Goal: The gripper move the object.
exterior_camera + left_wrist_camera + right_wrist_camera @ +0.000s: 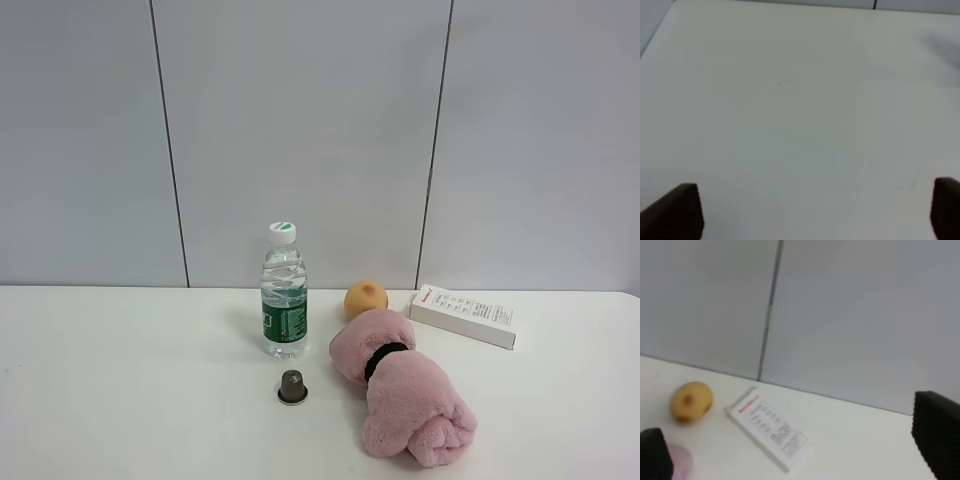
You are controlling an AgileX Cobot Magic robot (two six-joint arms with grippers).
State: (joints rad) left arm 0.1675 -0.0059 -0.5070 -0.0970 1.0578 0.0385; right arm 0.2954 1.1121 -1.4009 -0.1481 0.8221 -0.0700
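The clear water bottle (284, 300) with a green label and white-green cap stands upright on the white table (120, 400), left of centre. Neither gripper shows in the exterior high view. In the left wrist view my left gripper (810, 212) is open, its dark fingertips (677, 210) far apart over bare table; the bottle is not in that view. In the right wrist view my right gripper (796, 445) is open, its black fingertips (937, 435) wide apart, facing the white box and the wall; the bottle is not in that view either.
A pink rolled towel (400, 395) lies right of the bottle. An orange round fruit (366, 298) and a white box (463, 315) sit behind it; both show in the right wrist view (691, 401) (771, 431). A small dark capsule (292, 386) stands before the bottle.
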